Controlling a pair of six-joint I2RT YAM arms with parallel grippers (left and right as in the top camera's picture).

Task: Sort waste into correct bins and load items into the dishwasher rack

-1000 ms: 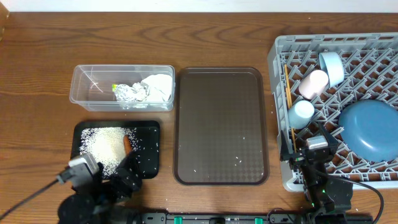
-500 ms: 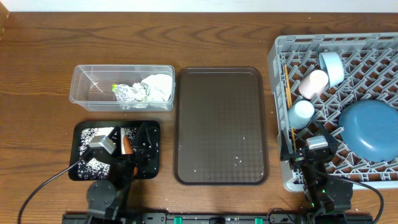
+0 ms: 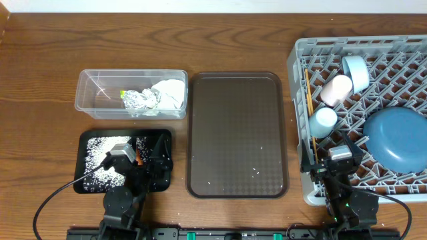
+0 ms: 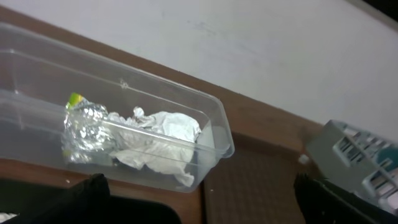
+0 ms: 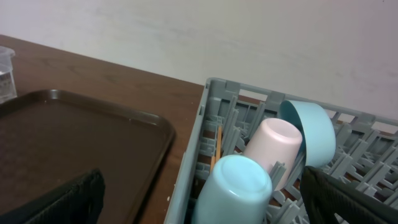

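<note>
The clear tub (image 3: 90, 93) holds the foil wrapper (image 3: 138, 100) and the white tissue (image 3: 171, 93); both also show in the left wrist view, wrapper (image 4: 84, 127) and tissue (image 4: 163, 134). The black tray (image 3: 88, 183) holds white rice (image 3: 100, 148) and an orange carrot (image 3: 137, 158). My left gripper (image 3: 155, 157) is open and empty, well above the black tray's right part. The grey rack (image 3: 297, 73) holds the pink cup (image 3: 335, 89), light-blue cup (image 3: 323, 121), pale-blue bowl (image 3: 355, 72), dark-blue dish (image 3: 398, 139) and chopsticks (image 3: 308, 93). My right gripper (image 3: 331, 148) is open and empty at the rack's front left.
The brown serving tray (image 3: 237, 133) lies between the bins and the rack, with a few rice grains (image 3: 255, 173) near its front. In the right wrist view the light-blue cup (image 5: 233, 186) lies close ahead, between the fingers.
My left arm has moved from the black tray's front left edge down, toward the table's back and right, and now sits over the black tray. The right arm has not moved.
</note>
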